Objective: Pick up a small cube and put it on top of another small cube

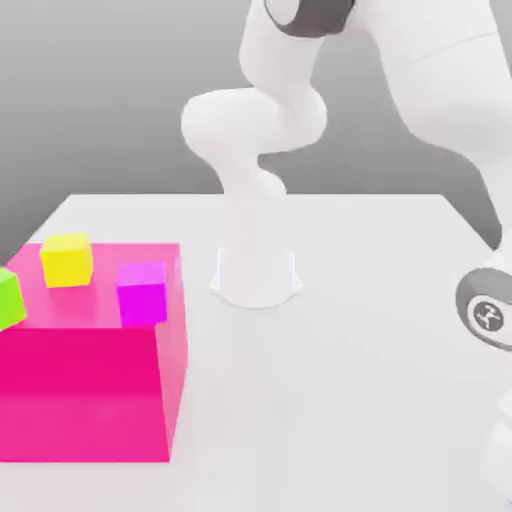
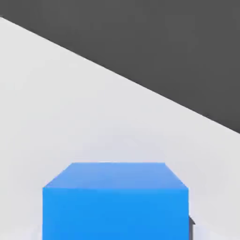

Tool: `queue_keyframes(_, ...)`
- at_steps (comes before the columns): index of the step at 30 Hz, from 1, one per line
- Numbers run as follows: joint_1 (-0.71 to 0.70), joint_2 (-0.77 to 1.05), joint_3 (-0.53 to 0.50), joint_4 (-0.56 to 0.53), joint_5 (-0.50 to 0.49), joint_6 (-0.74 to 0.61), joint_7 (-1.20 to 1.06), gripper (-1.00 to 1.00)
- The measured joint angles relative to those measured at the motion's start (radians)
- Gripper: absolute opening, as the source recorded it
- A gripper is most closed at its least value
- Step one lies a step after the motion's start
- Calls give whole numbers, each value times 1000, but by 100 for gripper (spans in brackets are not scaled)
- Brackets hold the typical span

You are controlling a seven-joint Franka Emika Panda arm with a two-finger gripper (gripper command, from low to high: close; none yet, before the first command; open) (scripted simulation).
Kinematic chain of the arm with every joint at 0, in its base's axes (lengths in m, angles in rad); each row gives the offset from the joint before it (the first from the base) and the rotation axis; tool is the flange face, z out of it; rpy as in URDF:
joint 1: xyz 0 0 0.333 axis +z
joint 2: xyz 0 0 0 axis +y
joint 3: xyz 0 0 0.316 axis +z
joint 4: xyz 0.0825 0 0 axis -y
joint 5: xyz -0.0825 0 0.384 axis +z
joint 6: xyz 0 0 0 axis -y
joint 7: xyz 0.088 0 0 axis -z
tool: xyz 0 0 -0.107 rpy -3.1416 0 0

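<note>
In the exterior view, the white arm [image 1: 440, 75] reaches toward the exterior view's right and goes down near the edge, where its lower end is cut off. On the exterior view's left stands a pink block [image 1: 85, 395], and on its top there are three small cubes: a yellow cube [image 1: 67, 261], a purple cube [image 1: 142, 295] and a green cube [image 1: 8, 300], this last one cut by the edge. In the hand view, a blue cube [image 2: 116, 213] sits very near to the camera, at the gripper [image 2: 116, 230], with the pale table [image 2: 93, 112] behind it. The claw is narrow, closed on the sides of this blue cube, so I judge that the step in hand is the grasp. Whether the cube is already lifted, I cannot tell. The next move calls for a straight and gentle raise, and after this a carry to another cube. Which cube must receive it, the task does not say. The blue cube should stay level, because a tilt could spoil the stacking.
</note>
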Motion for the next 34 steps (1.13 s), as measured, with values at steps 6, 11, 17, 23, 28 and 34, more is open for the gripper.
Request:
queue_keyframes(6, -103, -216, -20, -70, 71, -137, -69, -100)
queue_keyframes(11, -206, -401, -93, -141, 120, -244, -130, -100)
queue_keyframes(17, -372, -620, -172, -225, 154, -375, -187, -100)
queue_keyframes(23, -467, -837, -267, -309, 166, -507, -230, -100)
queue_keyframes(28, -542, -968, -337, -391, 161, -555, -249, -100)
queue_keyframes(34, -554, -934, -343, -467, 163, -446, -255, 100)
